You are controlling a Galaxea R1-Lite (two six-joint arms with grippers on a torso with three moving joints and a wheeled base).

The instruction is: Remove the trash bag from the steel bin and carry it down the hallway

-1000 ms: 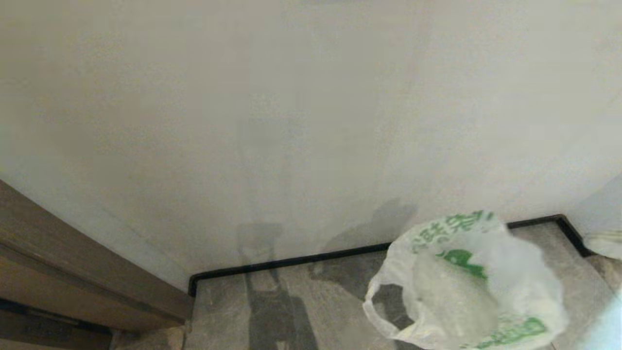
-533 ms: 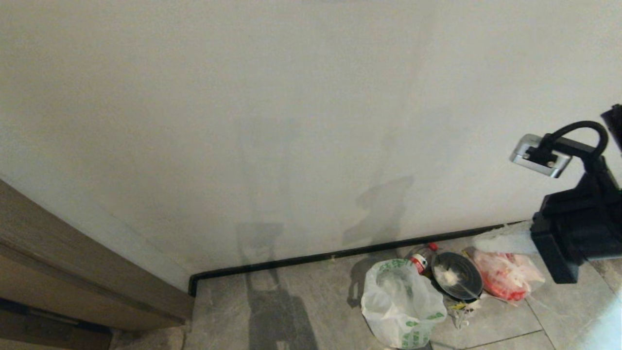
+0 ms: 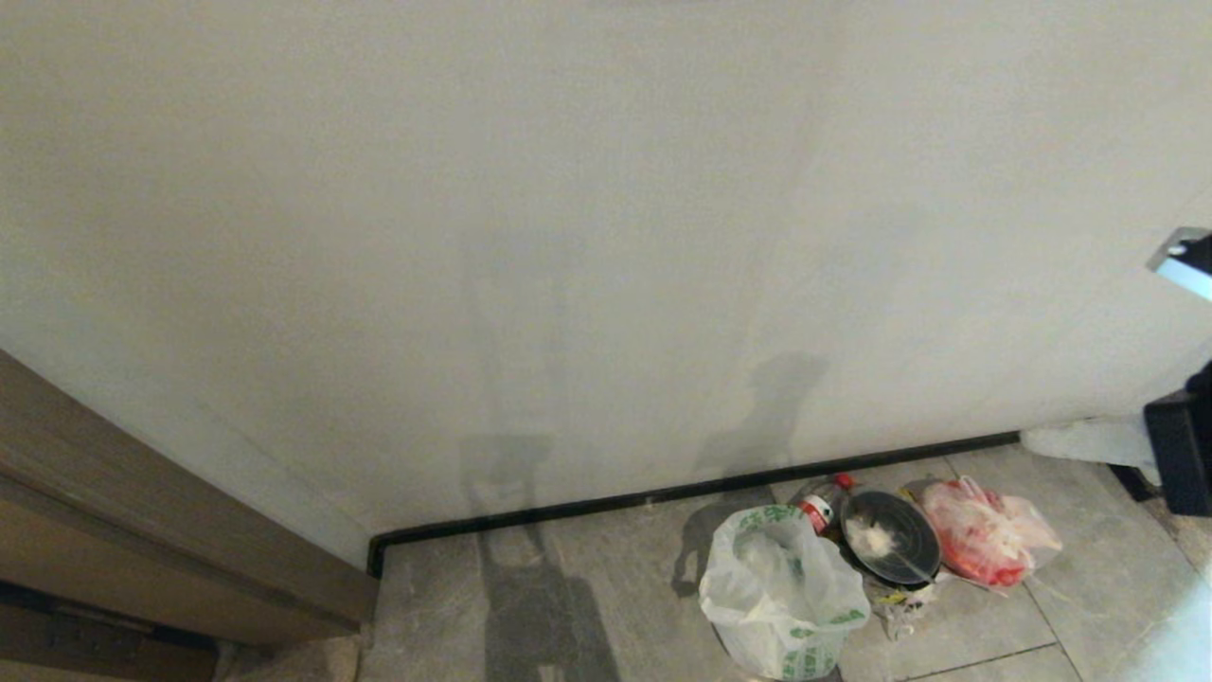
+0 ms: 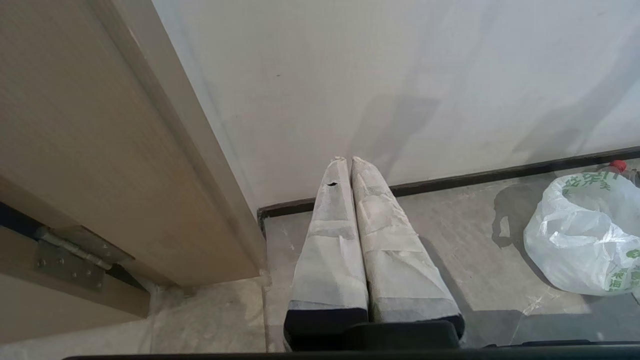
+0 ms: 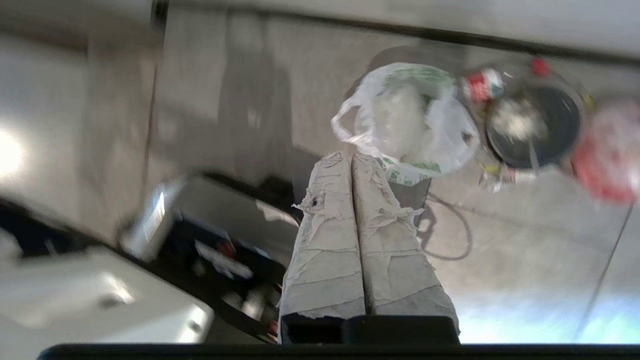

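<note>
Grey floor tiles [image 3: 606, 587] lie bare left of trash bag [image 3: 781, 597].

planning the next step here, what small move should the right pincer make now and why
Probably keep the right pincer closed and draw it back from the trash bag. Its fingers are pressed together and hold nothing, hanging above the bag, which sits on the floor tiles by the wall beside a black bowl and a red-filled bag, with one handle loop free.

head: down at wall | wrists: behind hands | shared: trash bag [image 3: 781, 597] [image 4: 582, 240] [image 5: 407, 117]
</note>
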